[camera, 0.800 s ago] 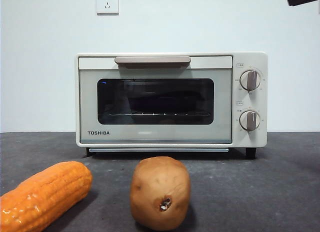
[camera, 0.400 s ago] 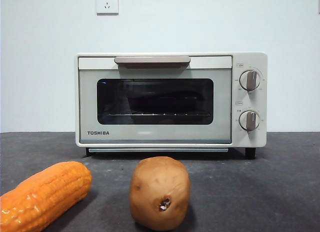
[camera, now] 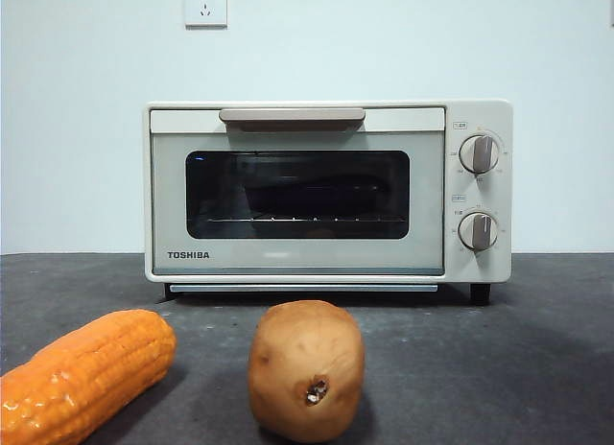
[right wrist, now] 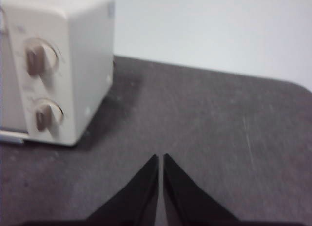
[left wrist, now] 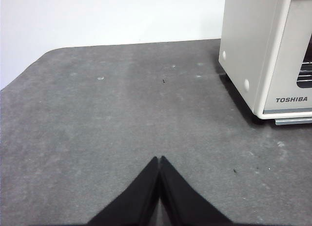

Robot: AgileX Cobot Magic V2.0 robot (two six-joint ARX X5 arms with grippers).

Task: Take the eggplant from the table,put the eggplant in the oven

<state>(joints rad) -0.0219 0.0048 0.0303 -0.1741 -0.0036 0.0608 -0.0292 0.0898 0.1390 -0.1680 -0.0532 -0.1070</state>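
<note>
The left gripper hangs over bare table with its two black jaws pressed together, holding nothing. From its wrist camera the oven sits at about two o'clock, showing a plain cream side wall and the corner of the door with the TOSHIBA lettering; the wire rack just peeks in at the picture's edge.

The right gripper is likewise pinched closed and empty above the grey surface. Its camera, somewhat blurred, catches the oven's other end at about ten o'clock, with the upper knob and lower knob stacked on the control panel.

Neither gripper appears in the front view. That view alone shows the whole oven face: door closed, beige bar handle across the top, dark glass window. Behind the glass a long dark shape lies on the rack; it appears to be the eggplant, though the tinted glass hides its colour and stem. Also seen only here are an orange corn cob at about seven o'clock and a brown pear at six, standing apart in front of the oven, and a wall socket at eleven.
</note>
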